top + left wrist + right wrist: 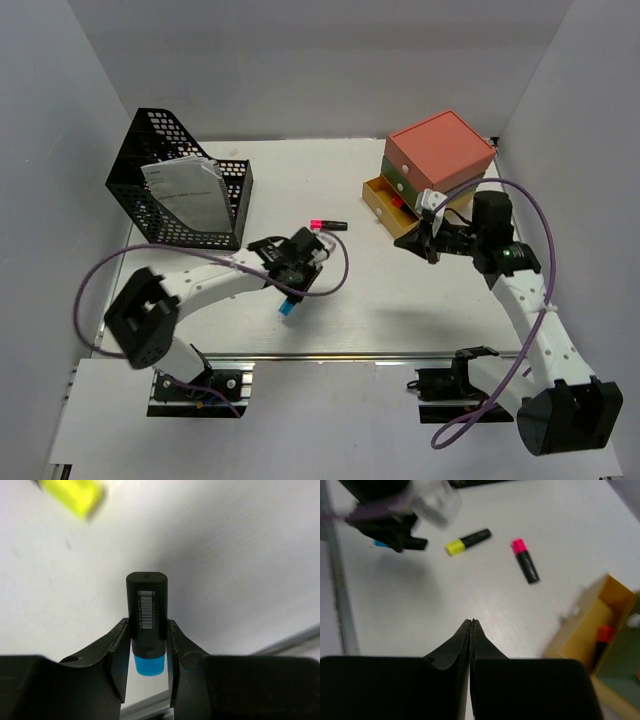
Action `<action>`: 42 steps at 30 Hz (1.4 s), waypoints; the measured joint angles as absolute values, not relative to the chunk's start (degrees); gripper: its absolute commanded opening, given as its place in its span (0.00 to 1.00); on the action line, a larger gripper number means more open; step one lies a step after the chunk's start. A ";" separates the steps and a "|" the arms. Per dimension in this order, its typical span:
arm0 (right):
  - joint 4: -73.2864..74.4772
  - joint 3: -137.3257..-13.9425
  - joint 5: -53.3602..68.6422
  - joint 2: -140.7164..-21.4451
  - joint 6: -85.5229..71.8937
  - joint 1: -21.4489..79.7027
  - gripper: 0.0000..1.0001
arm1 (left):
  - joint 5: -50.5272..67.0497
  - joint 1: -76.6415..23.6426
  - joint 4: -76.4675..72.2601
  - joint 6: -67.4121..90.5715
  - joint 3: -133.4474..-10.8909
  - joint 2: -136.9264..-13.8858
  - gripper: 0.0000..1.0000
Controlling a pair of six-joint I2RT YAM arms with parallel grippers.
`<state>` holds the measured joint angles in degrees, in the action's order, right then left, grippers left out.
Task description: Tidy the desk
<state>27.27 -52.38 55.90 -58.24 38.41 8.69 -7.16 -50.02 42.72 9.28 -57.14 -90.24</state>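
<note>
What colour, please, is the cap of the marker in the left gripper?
The cap is blue; see left wrist view.

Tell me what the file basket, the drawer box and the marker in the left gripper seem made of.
The file basket looks like black metal mesh, by its even perforations. The drawer box has matt coloured faces: cardboard or plastic, unclear which. The marker looks like smooth black plastic with a printed barcode and a blue end.

We see a white desk point(400, 300) carrying a mesh basket point(150, 150) and drawer box point(440, 150). A pink highlighter point(328, 224) and yellow highlighter point(467, 541) lie between.
</note>
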 measured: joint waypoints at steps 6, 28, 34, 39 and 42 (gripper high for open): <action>12.16 -42.24 39.59 -47.66 22.96 6.59 0.00 | -0.69 -49.32 21.17 17.96 -58.70 -75.92 0.00; 1.08 -42.11 17.72 -45.58 4.19 -2.26 0.00 | -12.16 -46.94 -41.34 67.35 -71.50 -116.53 0.00; 1.06 -42.11 18.17 -45.01 3.40 -3.31 0.00 | -14.48 -46.33 -42.44 73.28 -78.72 -124.60 0.00; 0.80 -42.09 18.31 -44.42 3.36 -4.19 0.00 | -14.57 -46.22 -39.42 74.91 -83.31 -128.88 0.35; 0.30 -42.09 18.87 -44.29 3.40 -4.49 0.00 | -13.91 -46.02 -37.98 75.11 -84.55 -130.08 0.53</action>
<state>0.30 -42.09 18.87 -44.29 3.40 -4.49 -13.91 -46.02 -37.98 75.11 -84.55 -130.08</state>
